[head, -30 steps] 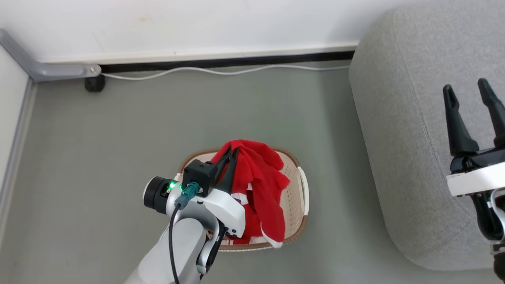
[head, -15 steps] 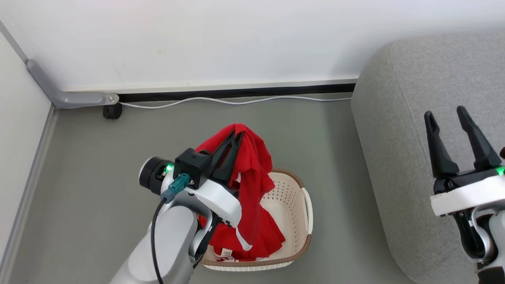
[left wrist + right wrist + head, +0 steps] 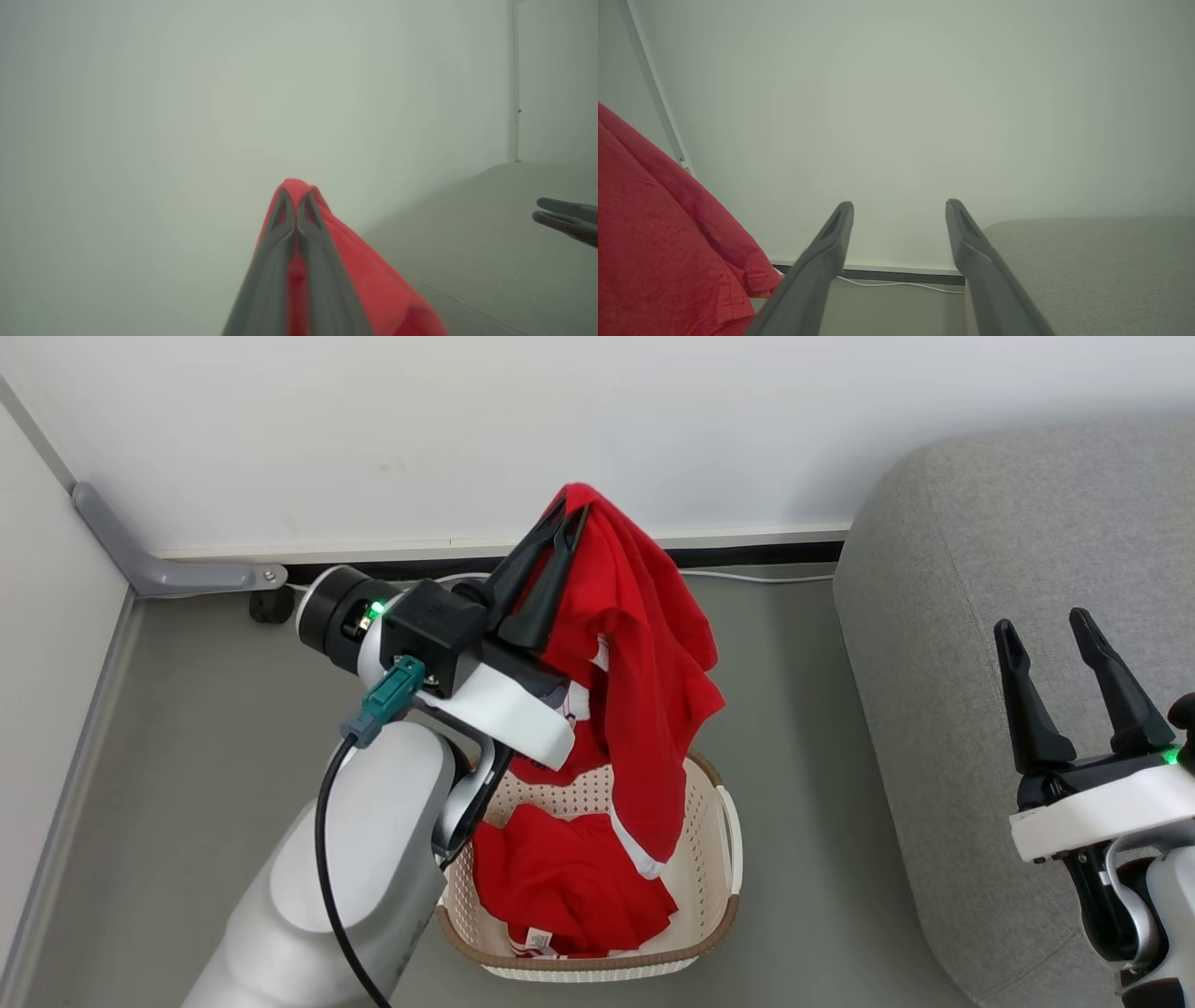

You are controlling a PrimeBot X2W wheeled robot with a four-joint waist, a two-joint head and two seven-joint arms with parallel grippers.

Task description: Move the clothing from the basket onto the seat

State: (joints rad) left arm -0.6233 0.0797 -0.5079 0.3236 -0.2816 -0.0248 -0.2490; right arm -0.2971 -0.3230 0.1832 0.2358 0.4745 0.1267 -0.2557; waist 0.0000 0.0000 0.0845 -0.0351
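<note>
My left gripper (image 3: 571, 511) is shut on one red garment (image 3: 653, 644) and holds it high above the basket (image 3: 719, 924); the cloth drapes down with its lower edge hanging inside the basket. In the left wrist view the same gripper (image 3: 295, 196) pinches a red fold (image 3: 373, 289). A second red garment (image 3: 560, 887) with a small white tag lies in the basket. The grey seat (image 3: 943, 644) stands to the right. My right gripper (image 3: 1044, 623) hangs open over the seat's left part, also seen as my right gripper (image 3: 899, 205), with the red garment (image 3: 654, 242) at the left.
The basket stands on grey floor (image 3: 215, 709) between my left arm and the seat. A white wall (image 3: 467, 429) with a dark skirting and a white cable (image 3: 766, 577) runs behind. A grey bracket (image 3: 159, 569) and a small black foot (image 3: 266, 607) sit in the left corner.
My left gripper has risen with the red garment, lifting it mostly out of the basket and uncovering the second garment. The head view has shifted. The right gripper stays open.
</note>
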